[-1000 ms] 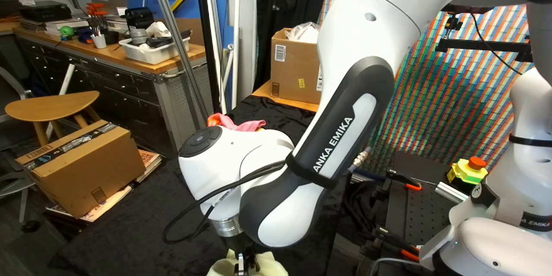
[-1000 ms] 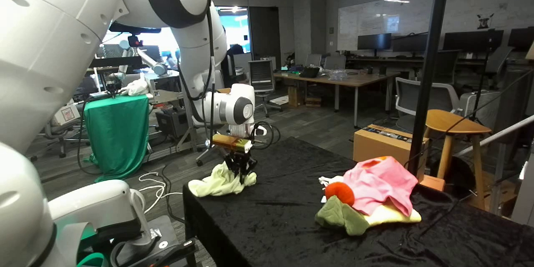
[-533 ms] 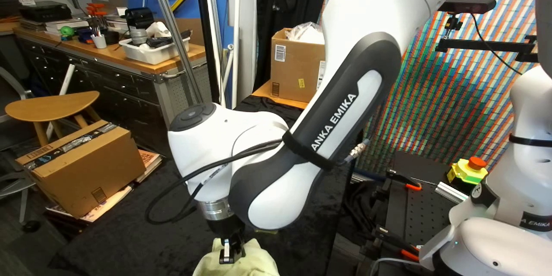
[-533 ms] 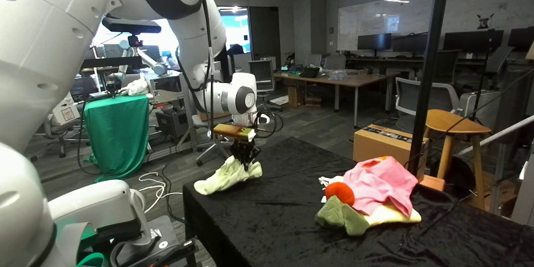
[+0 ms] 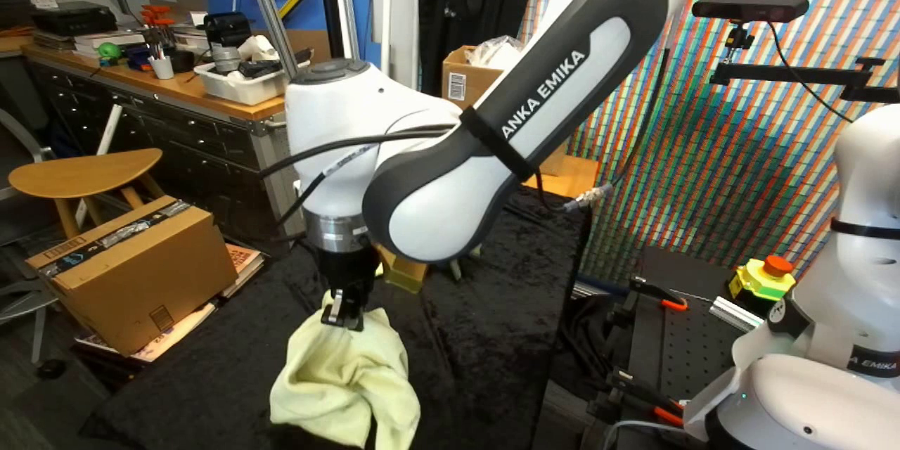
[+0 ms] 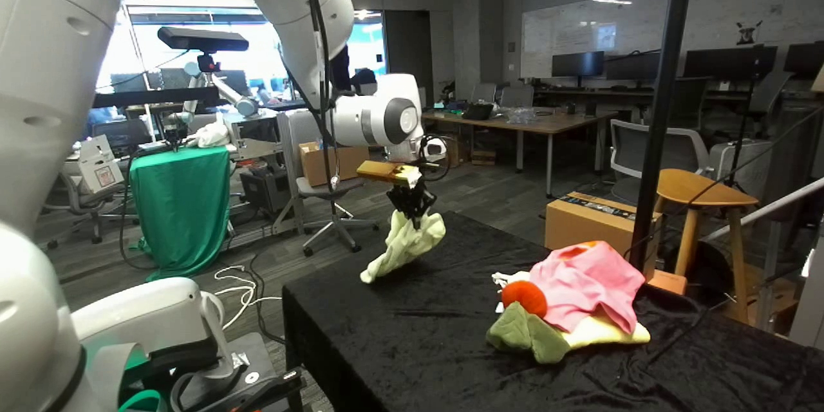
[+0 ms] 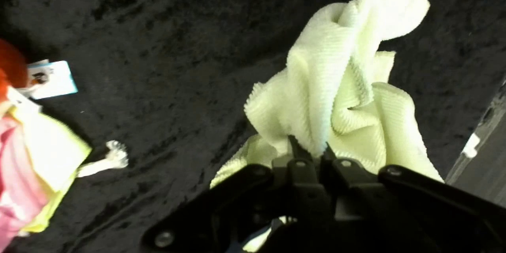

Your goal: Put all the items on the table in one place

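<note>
Pale yellow-green cloth (image 5: 348, 374) hangs beneath the gripper (image 7: 311, 148), a fold pinched between nearly closed jaws, over the black-draped table (image 6: 399, 341). Pink cloth (image 6: 582, 286), yellow cloth (image 6: 605, 333) and red-orange toy (image 6: 524, 298) lie heaped well apart from the gripper.

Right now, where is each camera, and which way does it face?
Wrist view: behind the gripper, facing down at pale yellow cloth; only that robot part shows.
Exterior view: set high, facing down over the black table; arm, base, gripper show.
Exterior view: near the arm, facing past pink cloth toward far monitors; same parts.
Both exterior views share stool and taped box.
</note>
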Robot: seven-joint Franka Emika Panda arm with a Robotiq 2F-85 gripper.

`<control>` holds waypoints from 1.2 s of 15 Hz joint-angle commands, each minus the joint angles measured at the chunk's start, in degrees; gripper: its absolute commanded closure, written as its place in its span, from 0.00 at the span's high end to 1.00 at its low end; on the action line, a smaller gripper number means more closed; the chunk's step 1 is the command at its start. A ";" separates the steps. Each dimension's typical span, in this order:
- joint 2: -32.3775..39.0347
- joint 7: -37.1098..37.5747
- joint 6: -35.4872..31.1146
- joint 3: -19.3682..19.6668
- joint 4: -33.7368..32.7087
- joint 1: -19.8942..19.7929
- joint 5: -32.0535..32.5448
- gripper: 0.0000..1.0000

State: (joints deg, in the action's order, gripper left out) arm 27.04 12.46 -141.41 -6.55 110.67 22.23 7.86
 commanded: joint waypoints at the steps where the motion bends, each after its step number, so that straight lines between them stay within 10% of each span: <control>1: -3.38 3.89 -2.35 2.33 0.88 -2.88 -0.29 0.07; 18: -0.99 21.84 -5.60 13.95 -6.34 -13.43 -2.75 0.07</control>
State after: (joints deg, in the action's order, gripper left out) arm 24.34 32.30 -147.56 6.73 106.99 9.14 6.36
